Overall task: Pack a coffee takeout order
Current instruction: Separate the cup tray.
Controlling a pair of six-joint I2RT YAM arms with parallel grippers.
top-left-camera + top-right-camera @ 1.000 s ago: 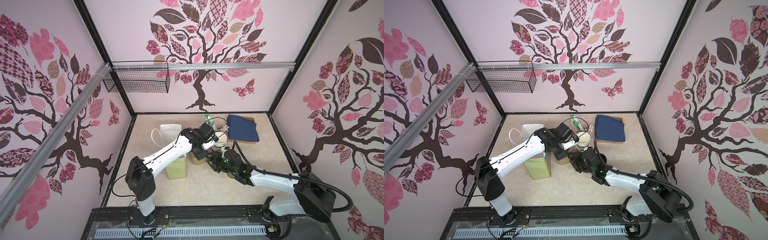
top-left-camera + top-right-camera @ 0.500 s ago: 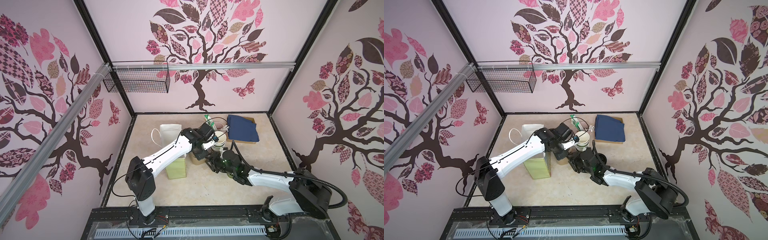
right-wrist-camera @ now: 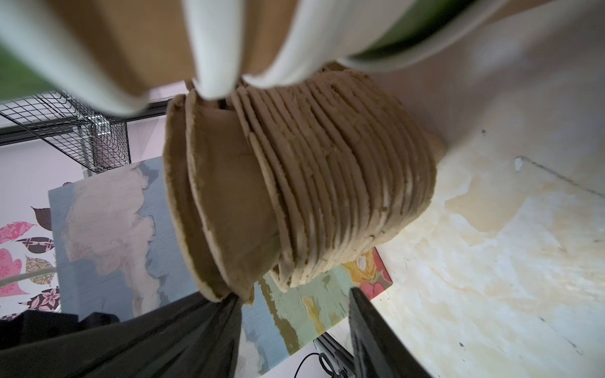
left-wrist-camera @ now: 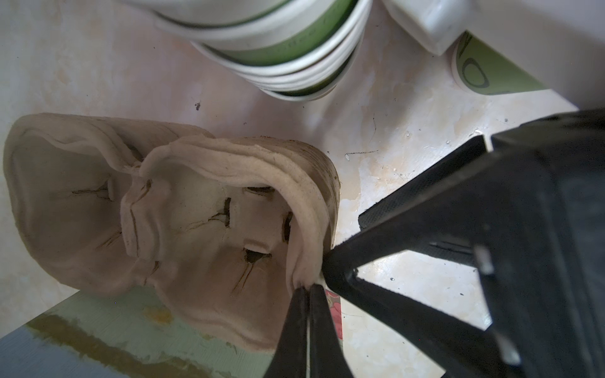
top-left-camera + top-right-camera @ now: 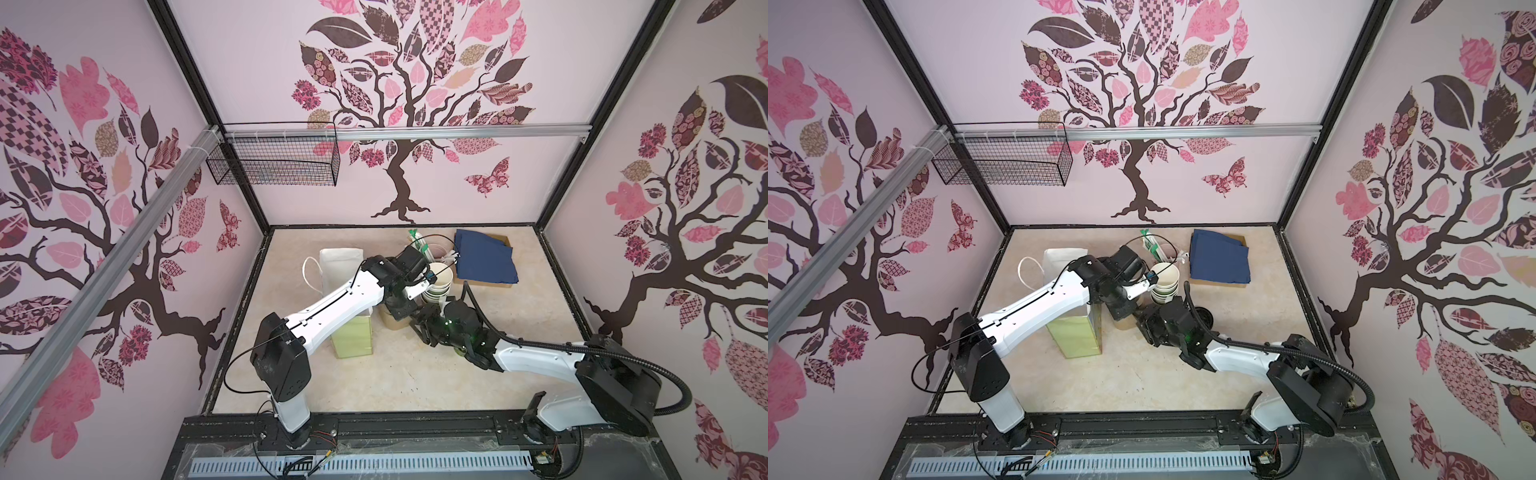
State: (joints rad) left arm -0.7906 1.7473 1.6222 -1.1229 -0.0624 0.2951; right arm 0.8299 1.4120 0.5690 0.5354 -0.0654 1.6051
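While the left arm had kept its place over the last second, the right gripper [image 3: 294, 296] had crept nearer the stack of carriers [image 3: 343, 183], which stood just beside the paper bag [image 5: 353, 340] on the counter. Its jaws stood apart, grasping nothing, near the stack's lower edge. The left gripper [image 4: 307, 289] had its jaws clenched on the rim of the top carrier [image 4: 209, 229], raised off the stack at that end. We judged the right arm was coming to steady the stack so one carrier could be peeled free; its pockets were empty, so no cup was loaded yet. From the right wrist two layers seemed lifted together, and we could not tell whether one or two were pinched. Of the green cup [image 4: 487, 73], farther from the bag than the stack, we saw only a slice of wall, with its lid out of view.
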